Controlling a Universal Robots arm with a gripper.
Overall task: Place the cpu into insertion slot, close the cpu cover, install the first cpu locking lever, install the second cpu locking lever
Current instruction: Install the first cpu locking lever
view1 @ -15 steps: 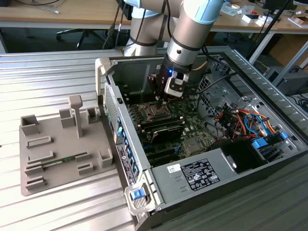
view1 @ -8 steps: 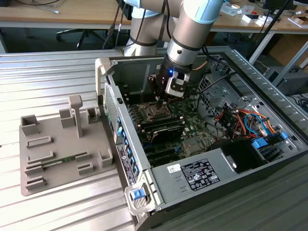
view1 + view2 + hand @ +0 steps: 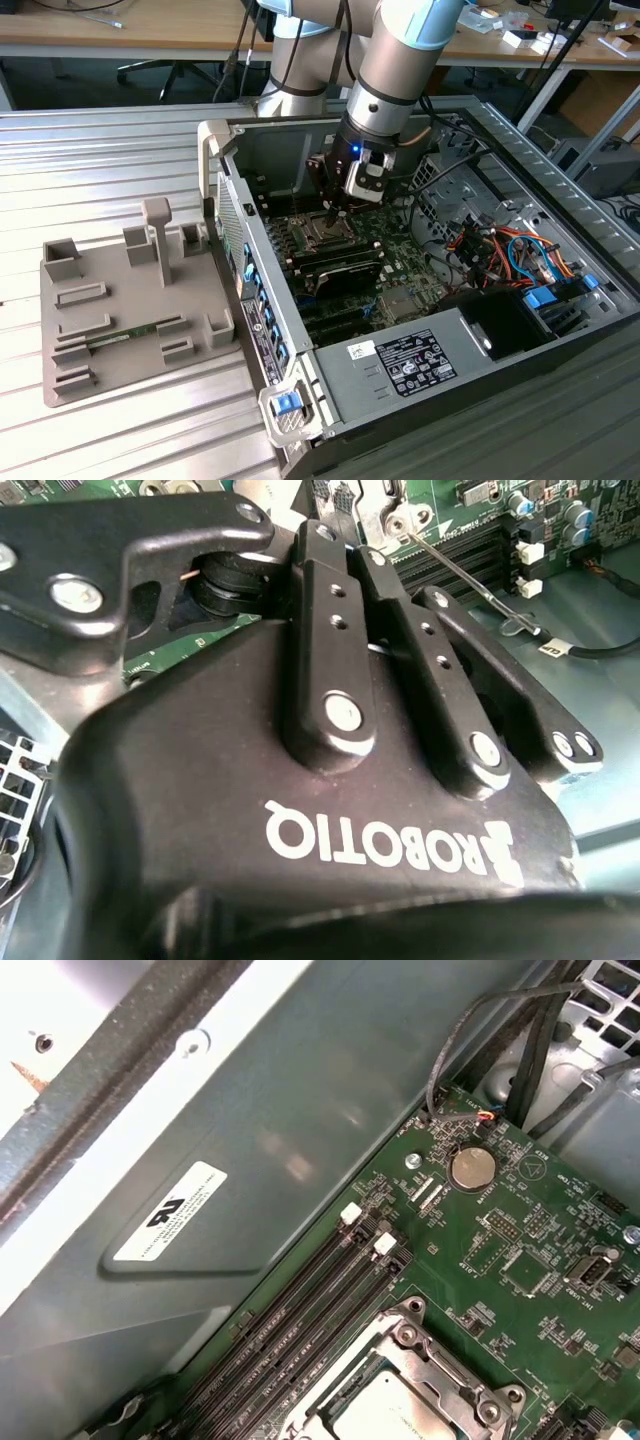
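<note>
The cpu (image 3: pixel 375 1418) lies in the insertion slot (image 3: pixel 325 235) on the green board, its silver-grey top showing through the square hole of the cpu cover (image 3: pixel 440 1365), which lies flat over it. My gripper (image 3: pixel 333 212) hangs just above the slot inside the computer case. In the second wrist view the gripper (image 3: pixel 340 535) has its two black fingers (image 3: pixel 325 610) pressed together, with nothing seen between them. A thin metal locking lever (image 3: pixel 465 578) slants up from the socket's corner beside the fingers, apart from them.
Long black memory slots (image 3: pixel 300 1320) run beside the socket, close to the grey case wall (image 3: pixel 250 1160). A coin battery (image 3: pixel 472 1168) and cables (image 3: pixel 500 250) lie further along the board. A grey parts fixture (image 3: pixel 120 300) stands outside the case at the exterior view's left.
</note>
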